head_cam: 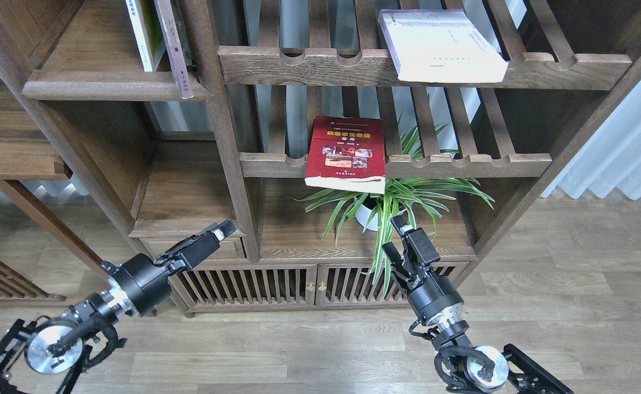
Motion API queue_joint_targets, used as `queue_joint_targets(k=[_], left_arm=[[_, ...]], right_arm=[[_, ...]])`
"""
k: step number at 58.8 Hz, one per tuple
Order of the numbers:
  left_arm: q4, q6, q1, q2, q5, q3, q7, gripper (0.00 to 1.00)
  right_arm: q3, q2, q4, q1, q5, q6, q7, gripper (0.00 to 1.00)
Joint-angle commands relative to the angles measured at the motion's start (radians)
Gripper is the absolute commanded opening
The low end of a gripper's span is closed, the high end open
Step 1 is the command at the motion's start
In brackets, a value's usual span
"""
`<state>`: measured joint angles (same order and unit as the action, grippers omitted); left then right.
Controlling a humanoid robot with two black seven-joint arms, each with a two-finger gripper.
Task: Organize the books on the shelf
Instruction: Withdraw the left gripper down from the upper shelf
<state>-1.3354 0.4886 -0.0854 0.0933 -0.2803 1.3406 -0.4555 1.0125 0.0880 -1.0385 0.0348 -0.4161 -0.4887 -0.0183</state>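
Below the red book point(346, 153), both pincers hold nothing — right pincer point(396, 236) parted, left pincer point(219, 231) unreadable.

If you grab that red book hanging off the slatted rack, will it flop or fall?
The red book looks like a paperback, so it would probably bend a little. Its front edge overhangs the slatted rack, so a push could tip it off.

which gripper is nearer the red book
Right. The right gripper sits just below the red book, beside the plant; the left gripper is farther left.
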Motion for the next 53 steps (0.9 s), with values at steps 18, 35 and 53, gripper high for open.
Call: queue_joint_targets(k=[18, 35, 53], left_arm=[[0.076, 0.0, 0.033, -0.009, 0.052, 0.005, 0.003, 0.82], [0.087, 0.0, 0.061, -0.004, 0.053, 0.018, 0.003, 0.82], [0.087, 0.0, 0.065, -0.001, 0.052, 0.023, 0.001, 0.82]], right_arm=[[-0.011, -0.088, -0.028, 0.004, 0.008, 0.0, 0.001, 0.98], [-0.052, -0.088, -0.094, 0.004, 0.008, 0.0, -0.061, 0.98], [-0.146, -0.088, -0.083, 0.01, 0.014, 0.0, -0.135, 0.99]])
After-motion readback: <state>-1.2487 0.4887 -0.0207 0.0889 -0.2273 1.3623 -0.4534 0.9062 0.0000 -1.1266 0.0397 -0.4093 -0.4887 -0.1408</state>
